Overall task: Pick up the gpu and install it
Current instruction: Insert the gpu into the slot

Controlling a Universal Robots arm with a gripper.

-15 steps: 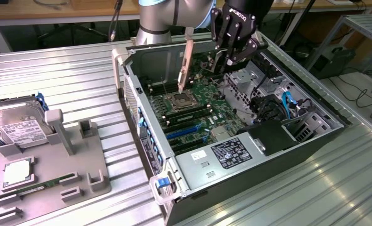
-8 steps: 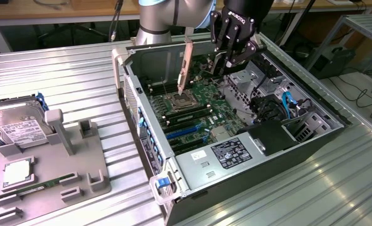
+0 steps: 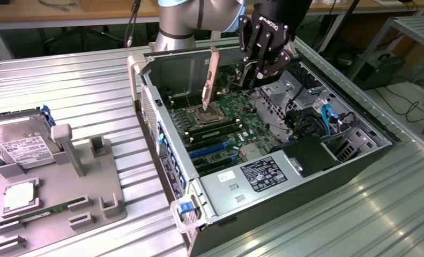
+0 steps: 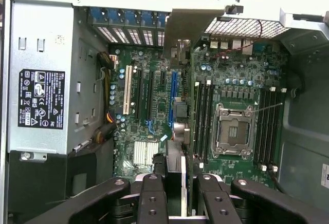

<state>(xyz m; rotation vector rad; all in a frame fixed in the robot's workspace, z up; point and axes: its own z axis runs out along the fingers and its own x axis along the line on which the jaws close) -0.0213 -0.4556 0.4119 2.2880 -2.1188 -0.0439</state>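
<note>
Exterior view, its left to its right.

Grey fixture tray (image 3: 90,214) on the ribbed surface (image 3: 76,85): hard drive (image 3: 19,144), its label print too small to read; 1 RAM stick (image 3: 51,210).

Open PC case (image 3: 269,160), motherboard (image 3: 226,115) exposed; power supply label (image 3: 265,174), text unreadable.

Gpu (image 3: 210,80): held edge-on and upright above the motherboard, over the slots (image 4: 175,88) in the wrist view.

Gripper (image 3: 258,67): marked ROBOTIQ, fingers (image 4: 152,203) closed on the gpu's edge.

Step judged: pick-up done, card not yet seated. Seating calls for square alignment with the slot.
</note>
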